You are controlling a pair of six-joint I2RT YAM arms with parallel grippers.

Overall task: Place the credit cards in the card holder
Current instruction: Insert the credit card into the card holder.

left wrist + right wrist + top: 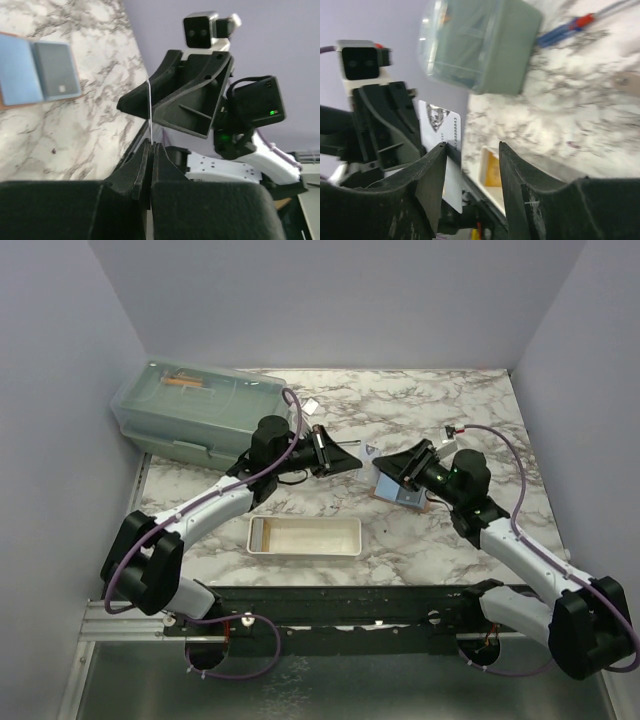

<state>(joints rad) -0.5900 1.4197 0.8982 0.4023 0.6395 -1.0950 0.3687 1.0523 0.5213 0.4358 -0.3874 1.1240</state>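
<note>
Card holder (pixel 25 104) lies open and flat on the marble table (pixel 470 400), on the right half, with blue-grey cards (pixel 19 70) on its two leaves. The right gripper (pixel 386 464) hangs high above the table, its two fingers well apart and nothing between them. From the other side the left gripper (pixel 355 458) points toward it, fingers pressed together on one credit card (pixel 441 129), which stands on its edge in the air. That card's face is white with small print, and it reaches just beside one finger of the right gripper; whether they touch I cannot tell. A white tray (pixel 303 552) sits near the arms' bases, and a grey-green box (pixel 190 425) is at the far left.
</note>
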